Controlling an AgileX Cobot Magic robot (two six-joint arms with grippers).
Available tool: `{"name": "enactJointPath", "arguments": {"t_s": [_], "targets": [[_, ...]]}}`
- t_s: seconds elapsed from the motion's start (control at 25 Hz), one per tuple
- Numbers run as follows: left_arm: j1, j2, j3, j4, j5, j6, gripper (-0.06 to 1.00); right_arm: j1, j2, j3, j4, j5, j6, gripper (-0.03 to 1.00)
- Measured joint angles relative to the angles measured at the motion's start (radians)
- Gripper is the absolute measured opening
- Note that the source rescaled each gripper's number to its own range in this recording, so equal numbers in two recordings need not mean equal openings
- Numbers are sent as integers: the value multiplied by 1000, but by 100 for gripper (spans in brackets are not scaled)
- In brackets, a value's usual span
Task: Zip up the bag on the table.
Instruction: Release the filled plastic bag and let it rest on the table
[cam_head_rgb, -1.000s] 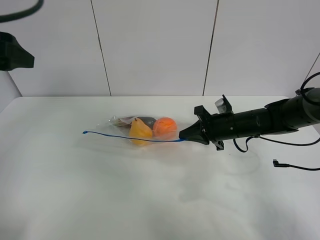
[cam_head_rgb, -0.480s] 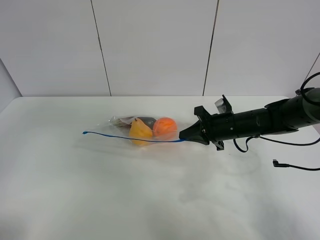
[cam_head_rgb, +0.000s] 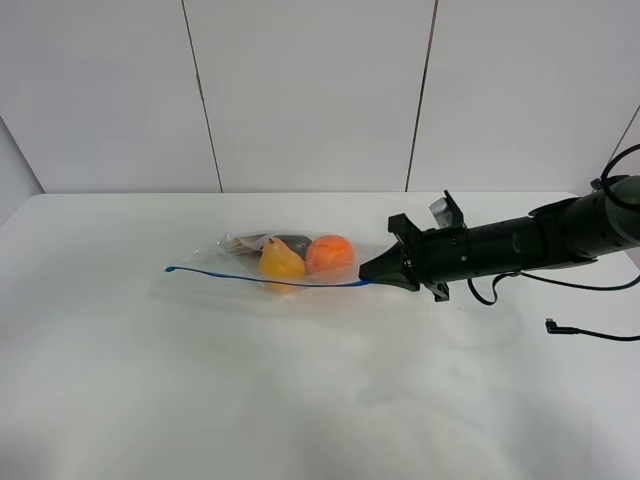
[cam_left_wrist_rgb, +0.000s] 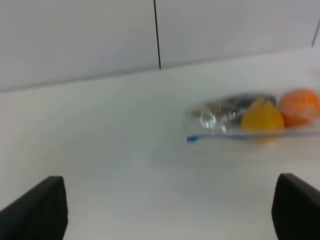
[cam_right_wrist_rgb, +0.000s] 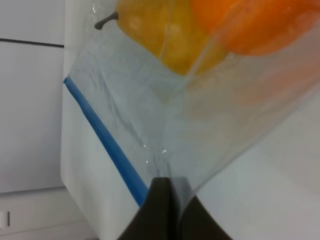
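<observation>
The right fingers (cam_head_rgb: 378, 270) are clamped on one corner of the fruit-filled bag (cam_head_rgb: 295, 258), which lies mid-desk (cam_head_rgb: 300, 400). The left fingers (cam_left_wrist_rgb: 37, 210) hang spread wide, well apart from it. Sealing likely calls for keeping that corner taut while pressing evenly along the blue zip strip (cam_head_rgb: 250, 277).

No readable text, label or number shows anywhere.
</observation>
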Motion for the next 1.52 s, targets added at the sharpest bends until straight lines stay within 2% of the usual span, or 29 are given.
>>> {"name": "enactJointPath", "arguments": {"t_s": [0.4, 0.8, 1.16, 1.52], "targets": [[0, -69, 92, -44, 128, -3, 100, 0, 0, 0, -13, -5, -1, 0], [0, -258, 203, -78, 119, -5, 100, 0, 0, 0, -29, -11, -1, 0], [0, -260, 315, -100, 91, -29, 100, 0, 0, 0, -37, -22, -2, 0], [0, -260, 319, -100, 76, -35, 100, 0, 0, 0, -37, -21, -2, 0]]}}
